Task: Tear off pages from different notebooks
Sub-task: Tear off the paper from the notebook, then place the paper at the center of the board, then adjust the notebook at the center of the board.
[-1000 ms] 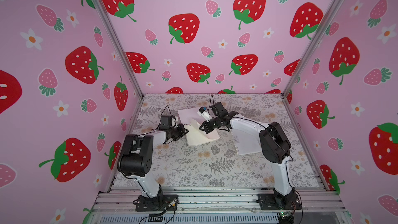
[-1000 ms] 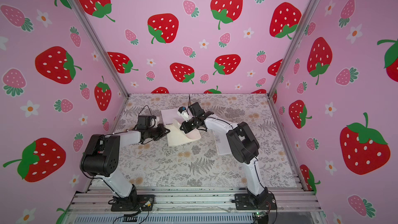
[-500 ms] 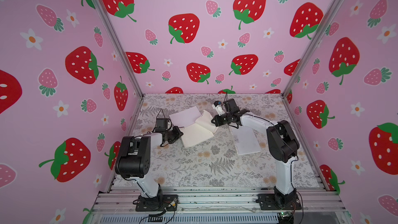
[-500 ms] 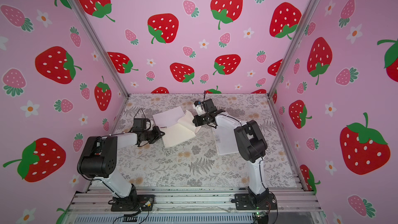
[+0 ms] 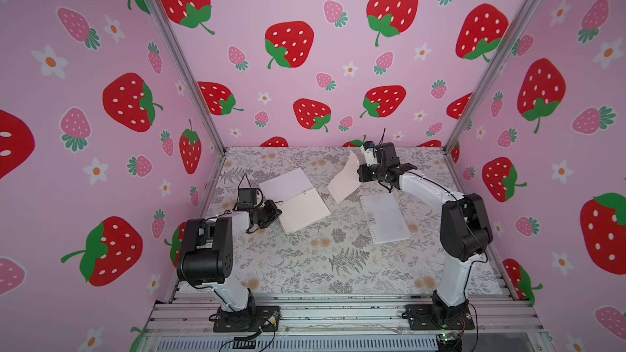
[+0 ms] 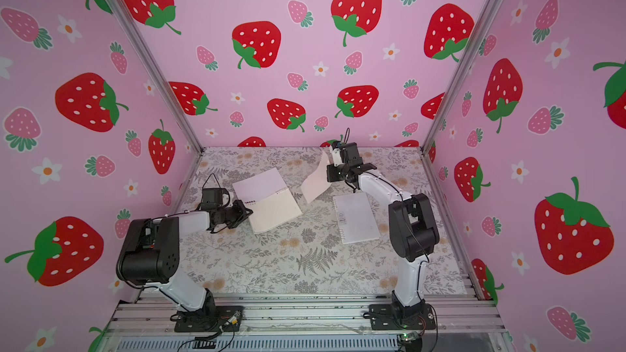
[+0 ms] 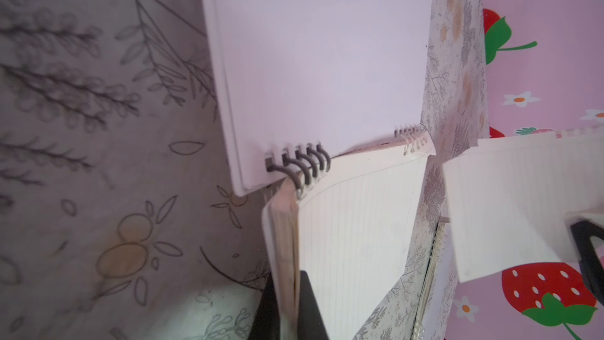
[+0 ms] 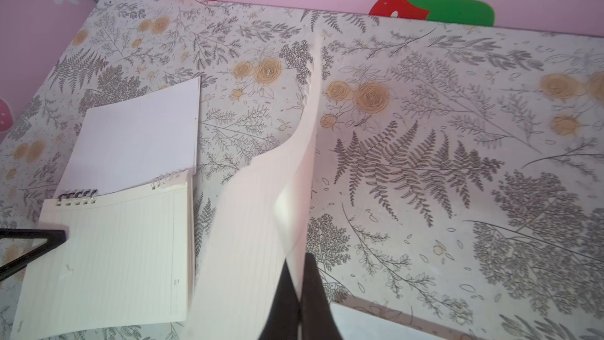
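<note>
The pale pink notebook with the dark coil lies open left of the table's middle, its cover folded back. My left gripper is shut on the near-left edge of its stack of leaves; the grip shows in the left wrist view. A loose lined page hangs curled in the air at the back, pinched by my shut right gripper and clear of the coil. The right wrist view shows the page between the dark fingers. The white notebook lies closed at the right.
The floral table mat is walled by strawberry panels on three sides, with metal corner posts. The right arm's elbow stands just right of the white notebook. Aluminium rails run along the front edge.
My right gripper pulled the page up and back to the right, off the open notebook, so it now hangs free. The left gripper kept its hold, and the notebook settled flat.
</note>
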Controlling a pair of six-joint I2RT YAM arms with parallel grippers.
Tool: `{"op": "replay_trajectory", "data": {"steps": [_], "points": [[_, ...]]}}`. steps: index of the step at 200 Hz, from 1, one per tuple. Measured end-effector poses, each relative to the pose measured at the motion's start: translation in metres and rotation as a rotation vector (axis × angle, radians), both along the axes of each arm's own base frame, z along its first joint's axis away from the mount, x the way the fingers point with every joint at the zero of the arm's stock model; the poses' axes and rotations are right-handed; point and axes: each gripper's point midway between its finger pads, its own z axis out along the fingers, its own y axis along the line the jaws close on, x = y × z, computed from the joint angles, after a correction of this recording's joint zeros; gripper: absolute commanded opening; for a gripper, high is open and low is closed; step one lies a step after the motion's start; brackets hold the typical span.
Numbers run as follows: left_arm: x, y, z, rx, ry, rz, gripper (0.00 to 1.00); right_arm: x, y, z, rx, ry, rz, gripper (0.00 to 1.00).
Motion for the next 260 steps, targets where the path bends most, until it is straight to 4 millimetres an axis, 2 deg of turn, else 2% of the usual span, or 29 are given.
{"op": "replay_trajectory", "data": {"steps": [31, 57, 73, 95, 117, 138, 149, 161, 196, 211, 229, 244, 260], "points": [[0.000, 0.003, 0.000, -0.005, 0.005, 0.014, 0.00, -0.002, -0.001, -0.001, -0.025, -0.006, 0.030, 0.00], [-0.007, 0.009, -0.001, -0.011, 0.014, 0.086, 0.00, -0.021, 0.026, -0.005, -0.122, -0.072, 0.180, 0.00], [-0.018, 0.018, -0.001, -0.014, 0.019, 0.168, 0.00, -0.058, 0.059, -0.013, -0.176, -0.114, 0.335, 0.00], [-0.031, 0.031, 0.001, -0.002, 0.022, 0.284, 0.00, -0.129, 0.100, -0.029, -0.191, -0.133, 0.596, 0.09], [-0.041, 0.041, 0.003, 0.014, 0.025, 0.388, 0.00, -0.186, 0.118, -0.045, -0.241, -0.165, 0.808, 0.13], [-0.047, 0.050, 0.005, 0.027, 0.015, 0.486, 0.00, -0.218, 0.126, -0.058, -0.307, -0.200, 0.926, 0.09], [-0.050, 0.055, 0.006, 0.031, 0.012, 0.527, 0.00, -0.224, 0.129, -0.060, -0.337, -0.226, 0.962, 0.08], [-0.049, 0.058, 0.008, 0.037, 0.006, 0.560, 0.00, -0.219, 0.131, -0.056, -0.376, -0.271, 0.977, 0.08], [-0.037, 0.064, 0.011, 0.048, 0.007, 0.614, 0.00, -0.196, 0.146, -0.018, -0.450, -0.450, 1.028, 0.13], [-0.032, 0.065, 0.009, 0.046, 0.007, 0.627, 0.00, -0.195, 0.151, -0.012, -0.461, -0.488, 1.048, 0.13], [-0.029, 0.065, 0.004, 0.048, 0.014, 0.633, 0.00, -0.205, 0.154, -0.026, -0.469, -0.477, 1.081, 0.13], [-0.025, 0.064, 0.000, 0.051, 0.022, 0.633, 0.00, -0.218, 0.156, -0.052, -0.485, -0.423, 1.123, 0.12], [-0.007, 0.062, 0.002, 0.046, 0.019, 0.619, 0.00, -0.233, 0.158, -0.080, -0.505, -0.361, 1.163, 0.13]]}}
